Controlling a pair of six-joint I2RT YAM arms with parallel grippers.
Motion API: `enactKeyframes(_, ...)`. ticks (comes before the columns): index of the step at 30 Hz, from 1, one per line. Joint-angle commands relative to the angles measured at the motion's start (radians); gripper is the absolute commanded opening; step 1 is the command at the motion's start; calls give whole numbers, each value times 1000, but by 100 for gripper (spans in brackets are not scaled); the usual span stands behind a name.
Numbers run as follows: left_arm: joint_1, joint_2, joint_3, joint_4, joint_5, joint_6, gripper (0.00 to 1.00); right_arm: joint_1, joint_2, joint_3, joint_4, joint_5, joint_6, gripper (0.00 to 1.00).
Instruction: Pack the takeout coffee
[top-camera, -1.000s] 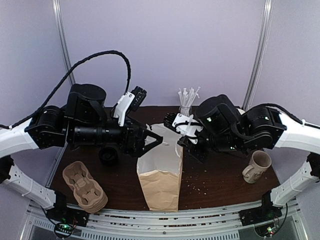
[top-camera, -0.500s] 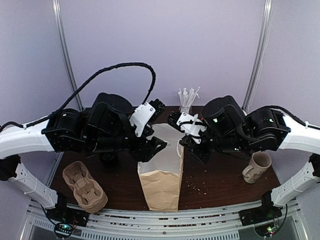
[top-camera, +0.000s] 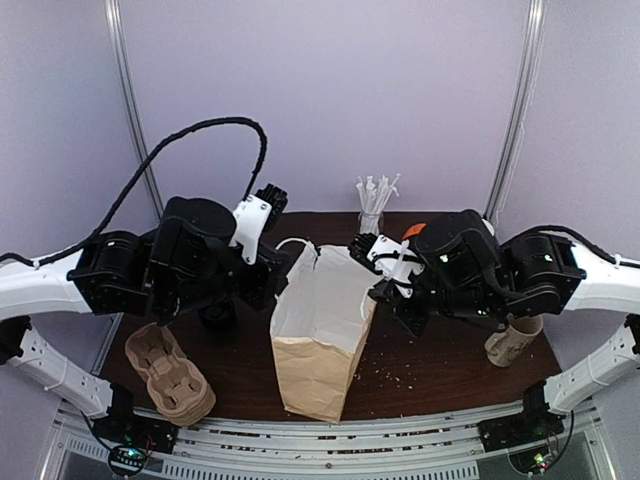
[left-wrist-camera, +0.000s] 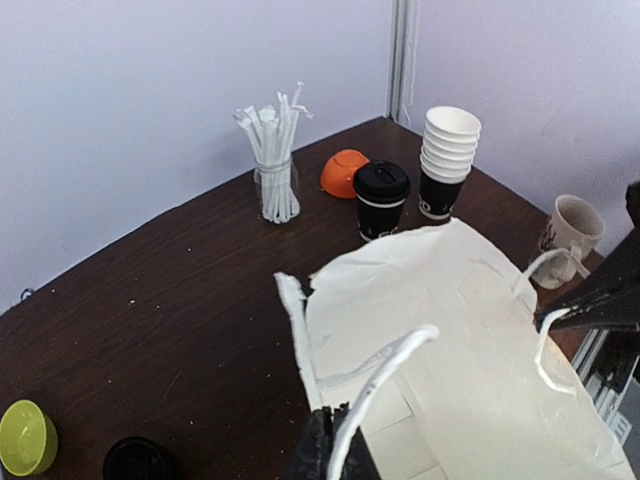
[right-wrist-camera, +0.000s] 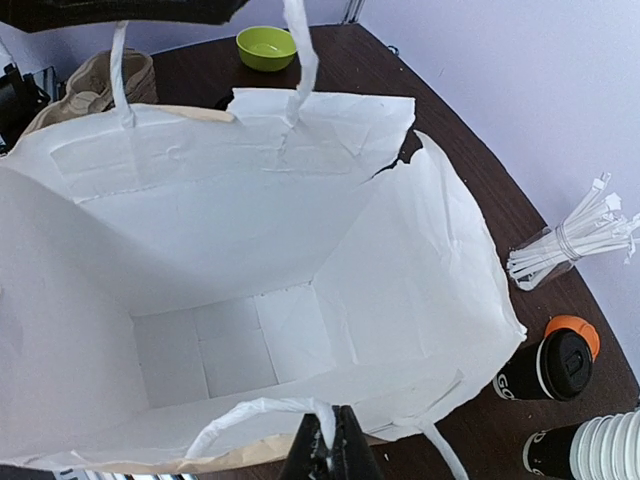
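Right wrist view: right pincer (right-wrist-camera: 325, 450) and left pincer (left-wrist-camera: 335, 455) clench white handles (right-wrist-camera: 250, 415), spreading the brown paper bag (top-camera: 315, 375) for the black lidded cup (right-wrist-camera: 548, 370) beyond.

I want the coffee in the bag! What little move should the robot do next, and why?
Probably the right fingers should let go of their handle to reach for the takeout coffee: the paper bag is open and empty, and the left fingers hold the other handle.
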Motion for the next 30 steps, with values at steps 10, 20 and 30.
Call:
enactKeyframes(10, 107, -203, -301, 185, -87, -598, 0, 8, -63, -105, 92, 32, 83, 0)
enactKeyframes(20, 296, -263, -517, 352, 244, -838, 0, 8, -71, -128, 113, 3, 79, 0)
enactKeyframes(30, 311, -223, -557, 444, 373, -894, 0, 8, -89, -135, 60, -47, 70, 8)
